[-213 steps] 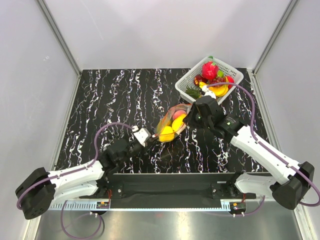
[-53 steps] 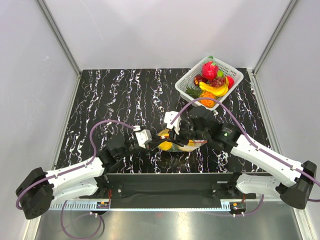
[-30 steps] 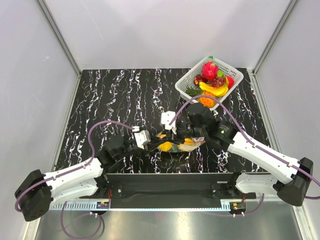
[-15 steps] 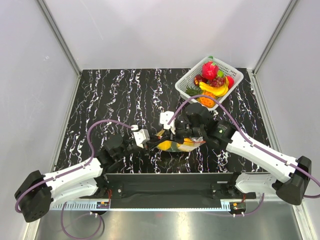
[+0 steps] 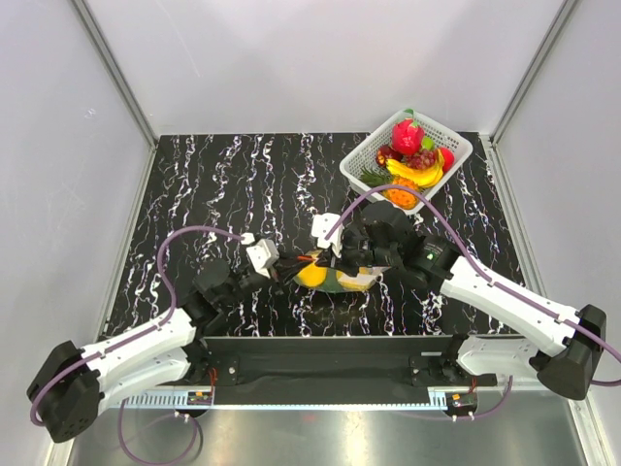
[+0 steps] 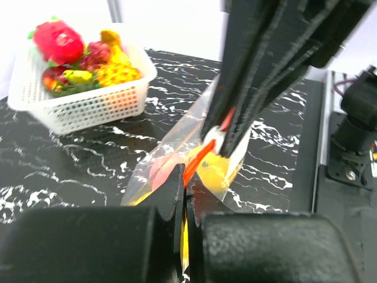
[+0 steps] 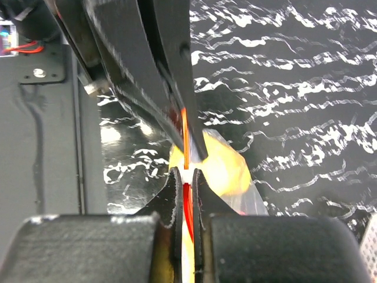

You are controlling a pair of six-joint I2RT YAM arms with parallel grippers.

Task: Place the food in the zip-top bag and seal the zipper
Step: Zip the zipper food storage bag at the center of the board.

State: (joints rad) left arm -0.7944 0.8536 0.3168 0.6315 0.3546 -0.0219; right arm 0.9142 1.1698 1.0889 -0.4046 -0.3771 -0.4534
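Note:
The clear zip-top bag [image 5: 335, 281] hangs just above the black marbled table between my two grippers. It holds yellow food [image 6: 222, 168] and a pink piece [image 6: 158, 170]. The red-orange zipper [image 6: 201, 158] runs taut along its top edge. My left gripper [image 5: 287, 269] is shut on the zipper's left end, as the left wrist view [image 6: 187, 180] shows. My right gripper [image 5: 342, 266] is shut on the zipper a little farther along, as the right wrist view [image 7: 185, 174] shows. The left fingers [image 7: 141, 71] appear just beyond it, with yellow food [image 7: 222, 166] below.
A white slotted basket [image 5: 367, 144] at the back right holds red, yellow, orange, green and purple toy fruit. It also shows in the left wrist view [image 6: 88, 109]. Grey enclosure walls stand on three sides. The arms' black base plate lies along the table's near edge.
Over the last half second my left gripper has pulled left and slightly back with the zipper end, stretching the strip. My right gripper has stayed nearly still on it.

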